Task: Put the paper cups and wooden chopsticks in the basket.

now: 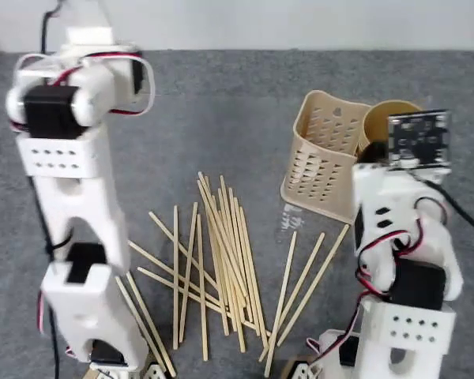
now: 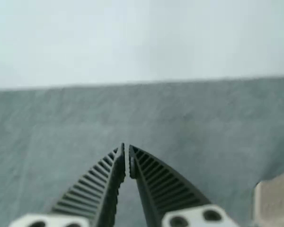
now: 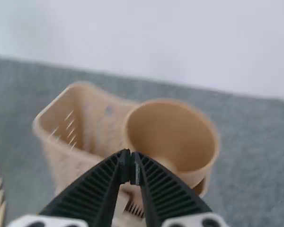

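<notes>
No text, label or number can be read.

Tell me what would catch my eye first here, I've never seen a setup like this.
A loose heap of wooden chopsticks sprawls across the grey table between the white left arm and right arm. Behind the heap, to the right, stands a perforated beige basket with a tan paper cup at its far end, just ahead of the right arm's shut jaws.
</notes>
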You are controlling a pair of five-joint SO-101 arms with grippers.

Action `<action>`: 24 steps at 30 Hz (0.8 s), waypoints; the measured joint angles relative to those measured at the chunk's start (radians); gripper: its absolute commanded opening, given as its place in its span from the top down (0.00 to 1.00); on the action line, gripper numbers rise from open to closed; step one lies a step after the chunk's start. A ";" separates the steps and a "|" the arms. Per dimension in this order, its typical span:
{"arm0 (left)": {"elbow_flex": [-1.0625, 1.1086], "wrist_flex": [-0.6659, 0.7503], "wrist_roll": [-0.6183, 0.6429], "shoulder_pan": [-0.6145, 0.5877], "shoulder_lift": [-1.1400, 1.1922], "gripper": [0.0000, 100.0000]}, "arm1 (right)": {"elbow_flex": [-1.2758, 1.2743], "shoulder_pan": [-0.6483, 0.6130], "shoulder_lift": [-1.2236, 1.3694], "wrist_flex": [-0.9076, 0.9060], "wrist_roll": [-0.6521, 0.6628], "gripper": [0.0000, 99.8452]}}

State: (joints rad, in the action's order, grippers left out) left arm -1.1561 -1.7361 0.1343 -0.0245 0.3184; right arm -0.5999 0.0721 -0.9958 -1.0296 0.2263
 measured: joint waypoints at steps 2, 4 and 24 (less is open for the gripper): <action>0.144 0.000 -0.028 -0.025 -0.080 0.98 | 0.005 -0.038 0.000 -0.083 -0.002 0.98; 0.278 0.000 -0.046 -0.052 -0.163 0.98 | 0.006 -0.071 0.000 -0.149 -0.003 0.98; 1.227 0.206 -0.140 -0.460 -0.681 0.98 | 0.006 -0.571 0.318 -0.382 -0.189 0.84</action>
State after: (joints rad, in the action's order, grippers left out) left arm 0.0713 -1.5305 -0.0054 -0.4849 -0.3629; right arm -0.5938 -0.4987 -0.6782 -1.4116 0.0376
